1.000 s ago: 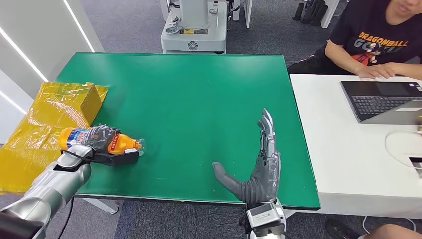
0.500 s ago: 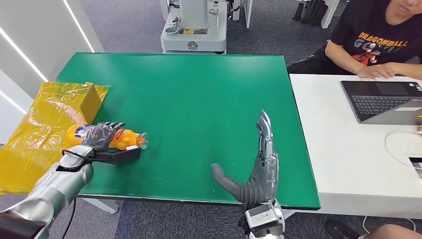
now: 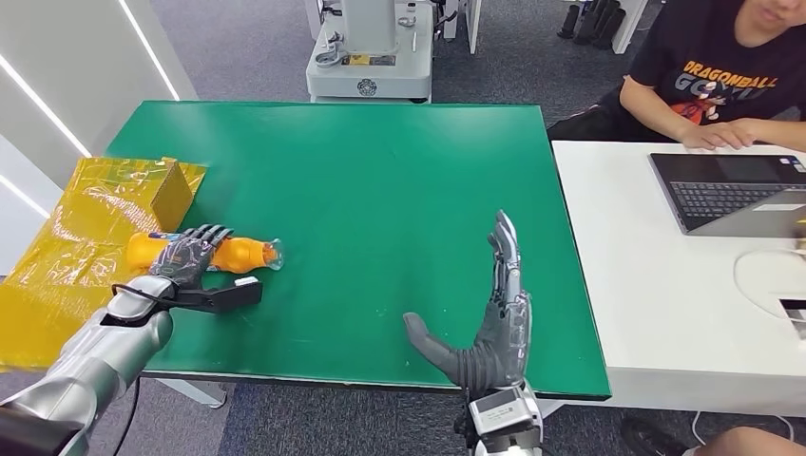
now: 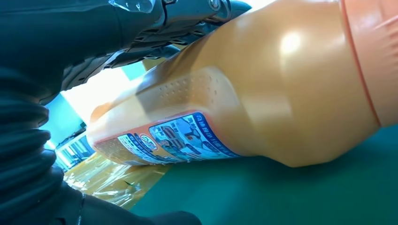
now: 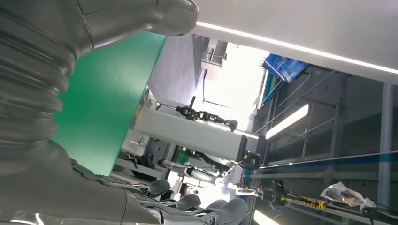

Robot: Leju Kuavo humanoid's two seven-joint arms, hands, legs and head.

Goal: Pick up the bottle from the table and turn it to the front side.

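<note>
An orange bottle [image 3: 239,254] with a clear cap lies on its side at the green table's [image 3: 380,180] near left, cap pointing right. My left hand [image 3: 190,259] lies over its middle with fingers stretched across the top and the thumb held apart on the near side. In the left wrist view the bottle [image 4: 263,93] rests on the table, its blue label turned low, with dark fingers [image 4: 141,28] along its upper side. My right hand [image 3: 499,318] stands open and flat on edge above the near right of the table, holding nothing.
A crinkled yellow bag [image 3: 76,247] and a cardboard box [image 3: 173,195] lie at the left edge beside the bottle. A white table [image 3: 656,285] with a laptop [image 3: 732,190] adjoins on the right, where a person [image 3: 732,76] sits. A white machine base [image 3: 371,57] stands behind.
My left hand's fingers have uncurled from around the bottle and now lie stretched over it. The bottle has rolled slightly away from me. The right hand has barely moved.
</note>
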